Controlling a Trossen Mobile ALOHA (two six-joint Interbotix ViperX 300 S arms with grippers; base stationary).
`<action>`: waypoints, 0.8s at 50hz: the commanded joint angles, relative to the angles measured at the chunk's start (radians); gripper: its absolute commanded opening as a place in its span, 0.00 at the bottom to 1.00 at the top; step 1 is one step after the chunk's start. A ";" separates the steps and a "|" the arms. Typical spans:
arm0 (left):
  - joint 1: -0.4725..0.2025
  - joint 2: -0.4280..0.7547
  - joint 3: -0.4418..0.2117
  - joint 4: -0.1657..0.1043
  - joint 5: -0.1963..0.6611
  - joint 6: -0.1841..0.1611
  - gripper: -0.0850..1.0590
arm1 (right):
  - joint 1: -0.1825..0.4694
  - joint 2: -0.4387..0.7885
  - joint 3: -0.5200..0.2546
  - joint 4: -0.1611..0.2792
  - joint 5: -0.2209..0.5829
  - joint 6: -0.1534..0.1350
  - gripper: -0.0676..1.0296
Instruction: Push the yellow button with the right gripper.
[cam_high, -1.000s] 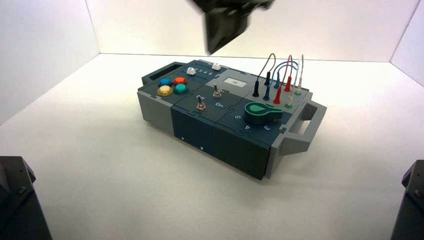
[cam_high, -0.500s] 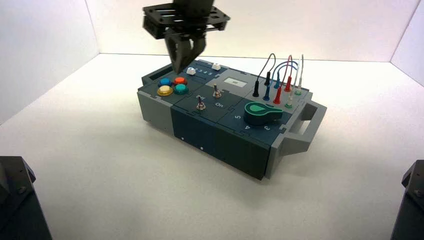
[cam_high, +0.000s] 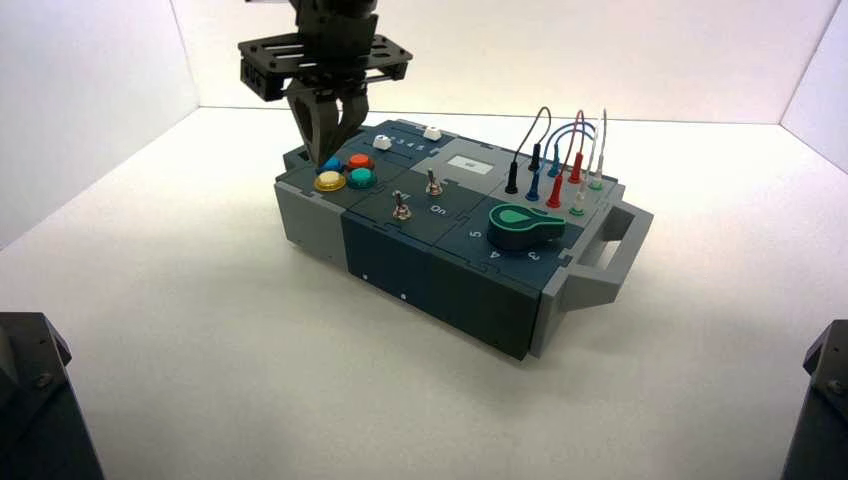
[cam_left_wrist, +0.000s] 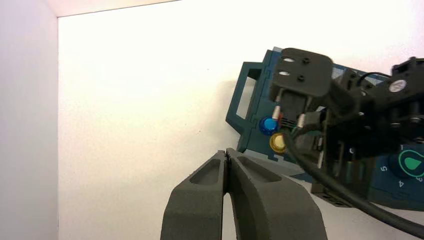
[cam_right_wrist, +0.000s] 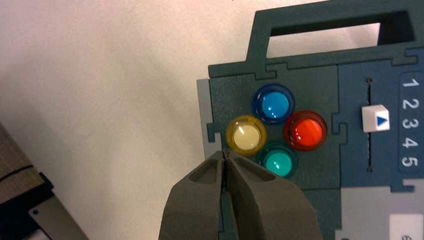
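Two jaws (closed together) near one yellow button (cam_right_wrist: 246, 137).

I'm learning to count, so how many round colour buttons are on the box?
4: yellow at the box's near left, blue behind it, red and green to their right.

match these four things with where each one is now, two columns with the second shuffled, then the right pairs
1. yellow button
2. right gripper
3. green-topped knob
4. left gripper

A. on the box's dark blue panel, beside the handle nearer the robot's right
B. in the four-button cluster
C. away from the box, idle
D. above the button cluster

Pairs: 1-B; 2-D; 3-A; 4-C
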 joint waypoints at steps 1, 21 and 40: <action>0.008 -0.009 -0.012 0.002 -0.006 -0.003 0.05 | 0.008 -0.015 -0.032 0.003 0.000 0.000 0.04; 0.008 -0.049 -0.002 0.000 -0.006 -0.003 0.05 | 0.003 0.006 -0.021 0.000 0.002 0.005 0.04; 0.008 -0.064 0.003 0.000 -0.005 -0.003 0.05 | -0.023 0.044 -0.020 -0.008 -0.002 0.009 0.04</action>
